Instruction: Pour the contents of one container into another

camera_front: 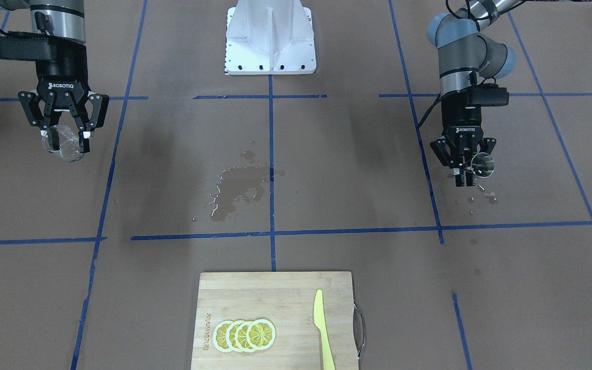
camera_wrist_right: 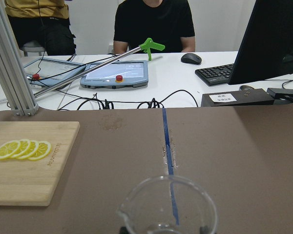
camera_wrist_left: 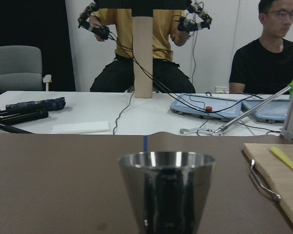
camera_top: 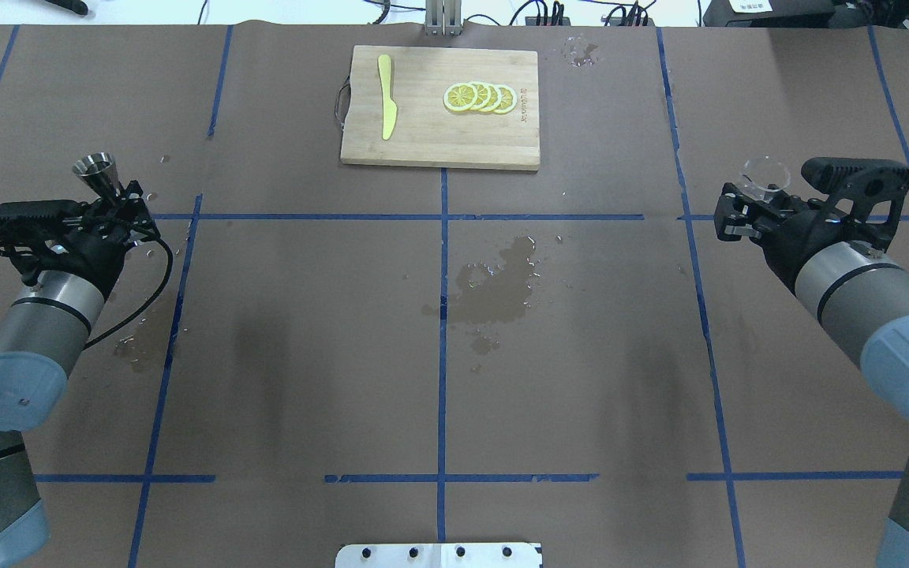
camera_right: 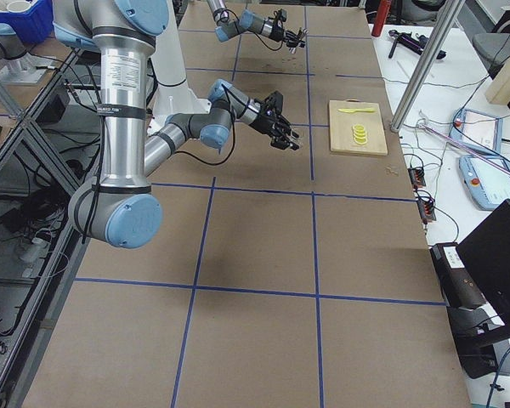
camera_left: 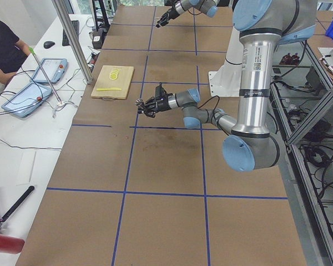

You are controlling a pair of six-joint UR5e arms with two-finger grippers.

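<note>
My left gripper (camera_top: 119,203) is shut on the lower part of a small steel cup (camera_top: 99,170) on the table's left side. The cup (camera_wrist_left: 166,190) stands upright close in the left wrist view, and it also shows as the steel cup (camera_front: 482,165) with the left gripper (camera_front: 466,174) in the front-facing view. My right gripper (camera_top: 746,209) is shut on a clear glass beaker (camera_top: 766,175) at the table's right side. The beaker (camera_front: 62,144) sits between the right gripper's fingers (camera_front: 85,141). Its spouted rim (camera_wrist_right: 168,207) fills the bottom of the right wrist view. The two containers are far apart.
A wet spill (camera_top: 502,284) darkens the paper mid-table. A wooden cutting board (camera_top: 423,150) at the far edge carries lemon slices (camera_top: 480,97) and a yellow knife (camera_top: 386,106). Small droplets (camera_front: 488,196) lie under the left gripper. The white robot base (camera_front: 270,38) is near the robot.
</note>
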